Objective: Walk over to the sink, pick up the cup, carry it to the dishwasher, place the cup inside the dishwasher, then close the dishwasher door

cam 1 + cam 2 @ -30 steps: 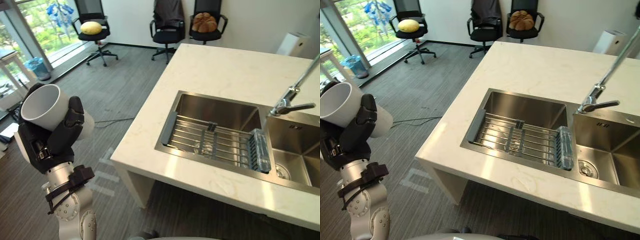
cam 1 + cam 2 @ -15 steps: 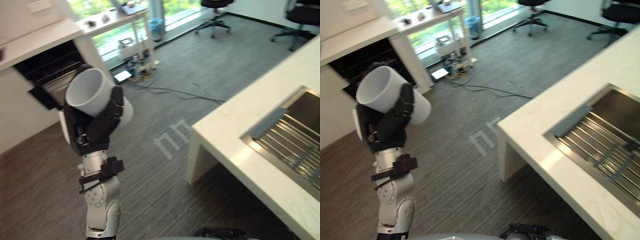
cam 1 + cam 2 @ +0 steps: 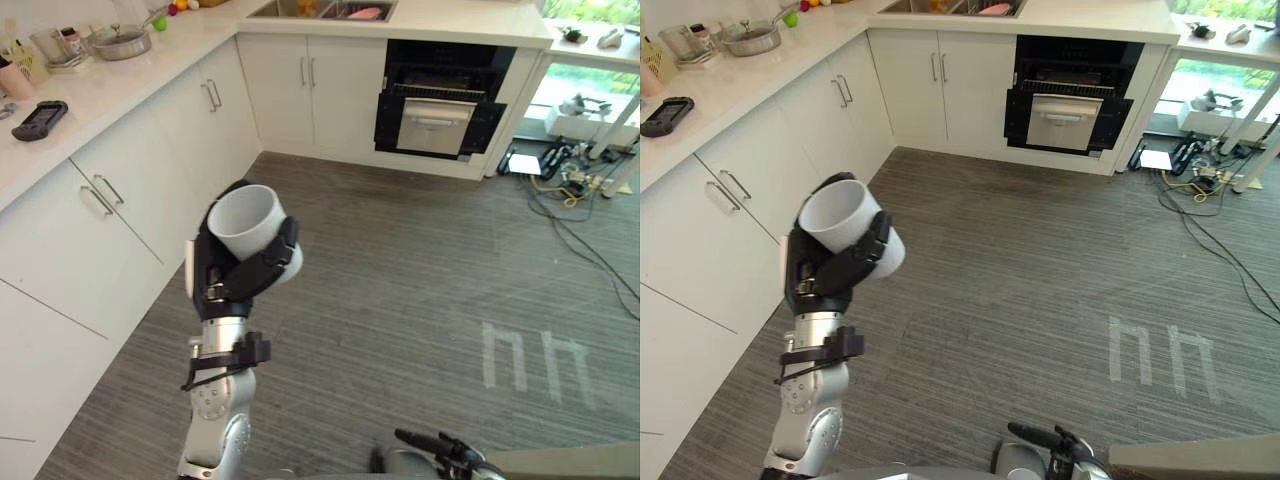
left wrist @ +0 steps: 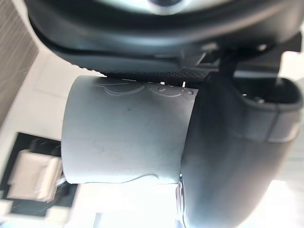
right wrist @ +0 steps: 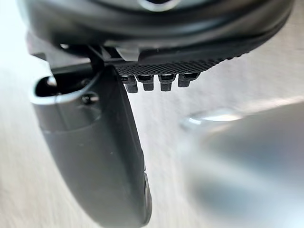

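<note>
White cup (image 3: 245, 222), mouth up and tilted, within the left hand (image 3: 228, 285), dark fingers (image 3: 272, 258) round its side.

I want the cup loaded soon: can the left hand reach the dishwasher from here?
Probably not yet. The left hand, fingers curled round the cup, is held over the floor; the dishwasher stands far across the room, with nothing blocking the way.

Head view has swung off the island counter and sink; that sink is out of sight, and only an edge of the island still shows at the bottom right. Come into view: white cabinets (image 3: 130, 200), a worktop (image 3: 95, 95) with a pan (image 3: 125, 42), and the dark dishwasher (image 3: 440, 100) at the far run, closer and facing the camera. The cup (image 3: 245, 222) in the left hand (image 3: 235, 275) now shows over grey floor (image 3: 400, 300).
</note>
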{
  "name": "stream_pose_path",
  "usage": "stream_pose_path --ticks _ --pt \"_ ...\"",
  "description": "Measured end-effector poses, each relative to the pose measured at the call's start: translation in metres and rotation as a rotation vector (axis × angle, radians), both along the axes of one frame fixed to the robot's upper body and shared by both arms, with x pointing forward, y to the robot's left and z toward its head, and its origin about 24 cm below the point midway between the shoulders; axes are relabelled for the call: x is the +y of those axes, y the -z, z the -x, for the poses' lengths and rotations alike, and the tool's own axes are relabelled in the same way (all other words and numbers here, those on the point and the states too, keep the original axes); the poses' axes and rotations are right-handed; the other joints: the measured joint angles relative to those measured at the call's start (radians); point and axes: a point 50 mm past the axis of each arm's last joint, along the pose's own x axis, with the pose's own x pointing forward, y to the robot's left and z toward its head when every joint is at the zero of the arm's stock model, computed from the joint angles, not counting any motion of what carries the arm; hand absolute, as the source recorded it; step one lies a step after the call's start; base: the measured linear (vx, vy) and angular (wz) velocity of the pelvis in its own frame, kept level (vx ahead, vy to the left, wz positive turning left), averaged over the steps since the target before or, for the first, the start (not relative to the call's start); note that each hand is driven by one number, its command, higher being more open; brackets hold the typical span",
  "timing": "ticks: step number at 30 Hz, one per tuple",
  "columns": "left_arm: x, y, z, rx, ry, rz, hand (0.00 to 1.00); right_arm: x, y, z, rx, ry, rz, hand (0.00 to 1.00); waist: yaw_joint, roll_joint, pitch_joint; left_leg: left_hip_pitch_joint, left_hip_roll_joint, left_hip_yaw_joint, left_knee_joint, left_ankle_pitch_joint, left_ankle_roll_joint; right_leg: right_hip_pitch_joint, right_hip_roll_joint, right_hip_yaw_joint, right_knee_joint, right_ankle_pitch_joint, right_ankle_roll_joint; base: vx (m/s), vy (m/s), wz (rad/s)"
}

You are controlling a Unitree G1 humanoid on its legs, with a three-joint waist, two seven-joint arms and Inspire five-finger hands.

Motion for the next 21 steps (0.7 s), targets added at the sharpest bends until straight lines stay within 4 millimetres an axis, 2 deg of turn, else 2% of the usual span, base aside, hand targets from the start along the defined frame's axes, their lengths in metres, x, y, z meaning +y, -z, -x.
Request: stream_pose_path --ticks 1,2,3,4,5,9,11,13,14,17,19,21 --pt "-0.004 -0.002 0.000 -0.015 0.022 -0.008 0.00 0.000 -0.003 -0.004 -0.015 0.015 0.017 1.00 -0.009 -0.008 0.012 0.026 0.003 0.010 -0.010 0.004 0.005 -0.048 -0.005 0.007 0.127 -0.012 0.017 0.09 -0.146 0.46" --pt "-0.009 -0.005 -0.001 -0.038 0.045 -0.025 0.00 0.002 -0.007 -0.011 -0.047 0.035 0.035 1.00 -0.013 -0.017 0.009 0.055 0.000 -0.006 -0.021 -0.004 -0.012 -0.090 0.003 0.057 0.163 -0.064 0.011 0.06 -0.176 0.35" --pt "-0.007 -0.008 -0.001 -0.058 0.056 -0.041 0.00 0.006 -0.007 -0.010 -0.055 0.047 0.032 1.00 -0.017 -0.051 0.006 0.060 -0.016 -0.017 -0.009 -0.014 -0.025 -0.068 -0.015 0.064 0.061 -0.014 -0.076 0.10 -0.193 0.47" --pt "-0.009 -0.009 -0.001 -0.060 0.063 -0.038 0.00 0.005 -0.007 -0.007 -0.048 0.057 0.041 1.00 -0.023 -0.044 0.005 0.052 0.008 -0.037 0.005 -0.029 -0.038 -0.048 -0.001 0.034 0.048 -0.009 -0.074 0.09 -0.101 0.31" --pt "-0.013 -0.015 0.006 -0.106 0.168 -0.035 0.00 0.052 0.006 0.020 0.021 0.074 -0.059 1.00 -0.015 -0.118 -0.137 0.026 0.008 0.003 -0.053 0.027 -0.021 0.024 0.013 0.032 -0.202 0.157 -0.065 0.04 -0.031 0.18" --pt "-0.012 -0.015 0.006 -0.106 0.165 -0.035 0.00 0.052 0.007 0.024 0.030 0.077 -0.059 1.00 -0.018 -0.118 -0.137 0.030 0.009 0.007 -0.051 0.027 -0.021 0.030 0.020 0.034 -0.224 0.166 -0.063 0.00 -0.002 -0.03" --pt "-0.010 -0.016 0.005 -0.114 0.152 -0.027 0.00 0.051 0.008 0.025 0.020 0.073 -0.072 1.00 -0.021 -0.118 -0.138 0.026 0.012 0.027 -0.046 0.027 -0.020 0.035 0.027 0.045 -0.266 0.194 -0.063 0.00 -0.001 -0.24" --pt "-0.005 -0.016 0.002 -0.112 0.147 0.007 0.00 0.051 0.011 0.033 0.015 0.062 -0.119 1.00 -0.038 -0.120 -0.137 0.013 0.020 0.033 -0.040 0.027 -0.020 0.056 0.028 0.043 -0.329 0.220 -0.056 -0.01 0.044 -0.15" --pt "-0.001 -0.013 0.000 -0.099 0.143 0.029 0.00 0.049 0.014 0.045 0.016 0.093 -0.169 1.00 -0.039 -0.122 -0.137 0.016 0.021 0.044 -0.041 0.027 -0.020 0.070 0.025 0.027 -0.363 0.228 -0.065 -0.01 0.054 -0.18" --pt "0.016 -0.005 -0.005 -0.049 0.100 0.077 0.00 0.043 0.019 0.062 -0.007 0.151 -0.268 1.00 -0.038 -0.123 -0.138 0.030 0.024 0.075 -0.049 0.027 -0.020 0.098 0.009 -0.036 -0.413 0.255 -0.062 0.00 0.051 -0.20" --pt "0.033 0.012 -0.010 0.027 0.048 0.103 0.00 0.038 0.023 0.083 -0.011 0.149 -0.343 1.00 -0.040 -0.116 -0.137 0.053 0.024 0.074 -0.059 0.027 -0.020 0.162 0.007 -0.069 -0.500 0.296 -0.060 0.03 0.037 0.13" --pt "0.043 0.024 -0.011 0.093 0.013 0.129 0.00 0.036 0.025 0.099 0.007 0.148 -0.393 1.00 -0.041 -0.105 -0.130 0.059 0.023 0.071 -0.068 0.027 -0.020 0.179 0.003 -0.087 -0.509 0.299 -0.058 0.02 0.042 0.25"
